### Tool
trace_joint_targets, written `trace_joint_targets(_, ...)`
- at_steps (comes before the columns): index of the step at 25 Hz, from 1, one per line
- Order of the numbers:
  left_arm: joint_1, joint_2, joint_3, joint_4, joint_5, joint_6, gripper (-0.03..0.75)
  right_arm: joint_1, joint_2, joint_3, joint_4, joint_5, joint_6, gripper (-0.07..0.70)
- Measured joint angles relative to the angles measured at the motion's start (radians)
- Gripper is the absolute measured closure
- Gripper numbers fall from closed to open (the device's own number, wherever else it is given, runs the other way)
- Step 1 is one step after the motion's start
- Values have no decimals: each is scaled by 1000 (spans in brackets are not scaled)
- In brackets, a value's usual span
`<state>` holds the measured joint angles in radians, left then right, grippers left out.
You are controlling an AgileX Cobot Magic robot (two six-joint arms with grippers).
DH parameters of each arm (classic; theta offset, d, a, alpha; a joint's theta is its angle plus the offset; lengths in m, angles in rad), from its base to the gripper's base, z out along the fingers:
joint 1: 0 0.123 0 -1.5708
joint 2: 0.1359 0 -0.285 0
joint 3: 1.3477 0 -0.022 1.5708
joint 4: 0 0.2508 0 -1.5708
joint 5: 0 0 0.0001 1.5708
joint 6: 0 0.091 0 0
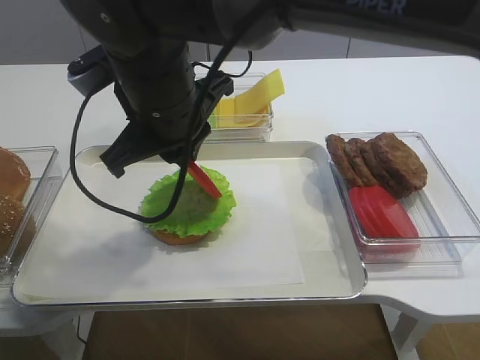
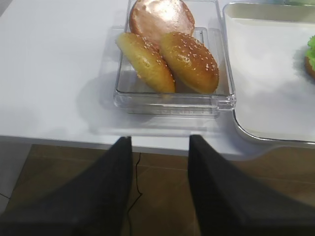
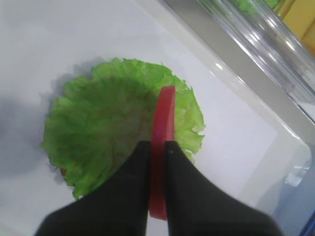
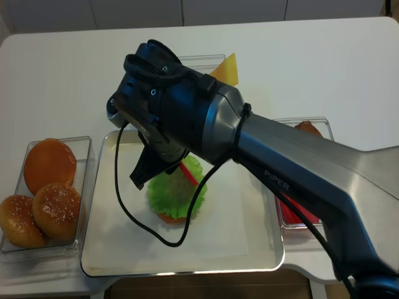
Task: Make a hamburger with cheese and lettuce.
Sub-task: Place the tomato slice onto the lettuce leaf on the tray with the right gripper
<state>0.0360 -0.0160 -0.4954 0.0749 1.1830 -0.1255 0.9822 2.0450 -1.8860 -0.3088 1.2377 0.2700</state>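
Right wrist view: right gripper jaws pinch a tomato slice edge-on above the lettuce; left gripper jaws wide.

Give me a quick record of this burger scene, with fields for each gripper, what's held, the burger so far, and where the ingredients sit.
right gripper: shut on tomato slice, held on edge above the lettuce
left gripper: open, holding nothing, off the table edge near the bun box
hamburger: bun base with lettuce on top, on the tray
cheese: in the box behind the tray
patties: right-side box, with more tomato slices
buns: left-side box
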Motion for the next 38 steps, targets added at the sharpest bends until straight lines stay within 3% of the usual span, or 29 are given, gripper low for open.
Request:
trace_joint_targets(10,0,0,0,0,0,0,430,0,0,0,4,0,-2,570)
trace_joint_targets(28,0,0,0,0,0,0,430,0,0,0,89,0,2,282)
trace_joint_targets(38,0,0,0,0,0,0,430,0,0,0,160,0,-8,223)
